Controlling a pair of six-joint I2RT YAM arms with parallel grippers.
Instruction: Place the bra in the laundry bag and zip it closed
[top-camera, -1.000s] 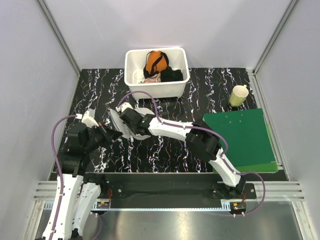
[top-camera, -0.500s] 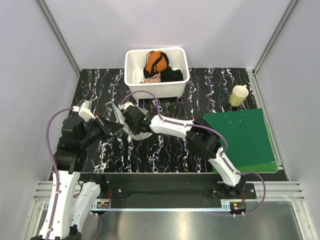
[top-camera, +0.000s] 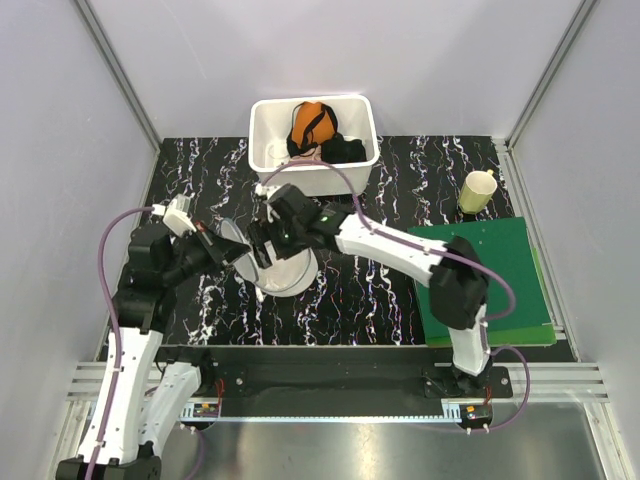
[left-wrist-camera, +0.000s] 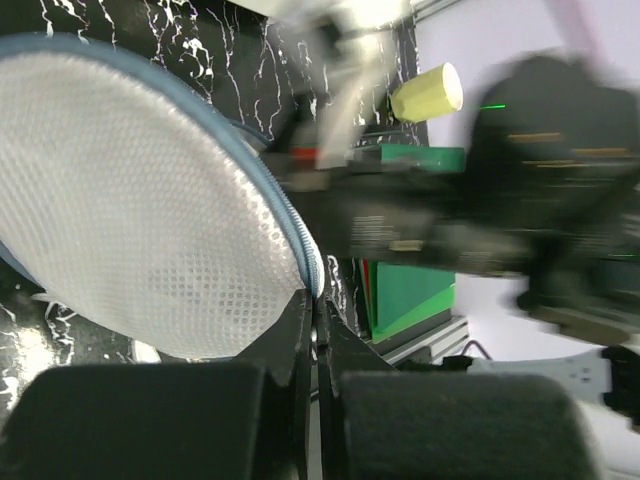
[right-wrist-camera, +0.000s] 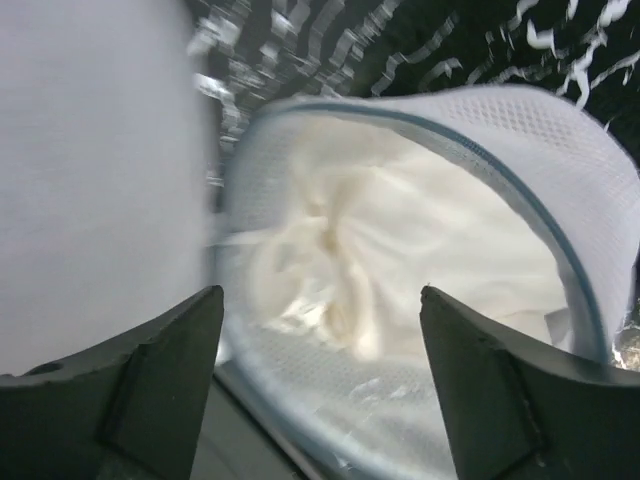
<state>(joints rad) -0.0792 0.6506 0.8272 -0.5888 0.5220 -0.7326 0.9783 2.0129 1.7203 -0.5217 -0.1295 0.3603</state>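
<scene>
Bra (right-wrist-camera: 350, 250) shows inside laundry bag (right-wrist-camera: 520, 130) from the right wrist, right pincer (right-wrist-camera: 320, 300) spread; left pincer (left-wrist-camera: 313, 305) clamps its rim.

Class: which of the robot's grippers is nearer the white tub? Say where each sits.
Right. The right gripper is just in front of the white tub, over the laundry bag; the left gripper is farther forward and left, pinching the bag's rim.

Left arm angled inward, left gripper (left-wrist-camera: 312, 305) clamped tight on the laundry bag (left-wrist-camera: 150, 200) rim; right arm extended across leftward, right gripper (right-wrist-camera: 320, 300) jaws spread wide, pointing down.
</scene>
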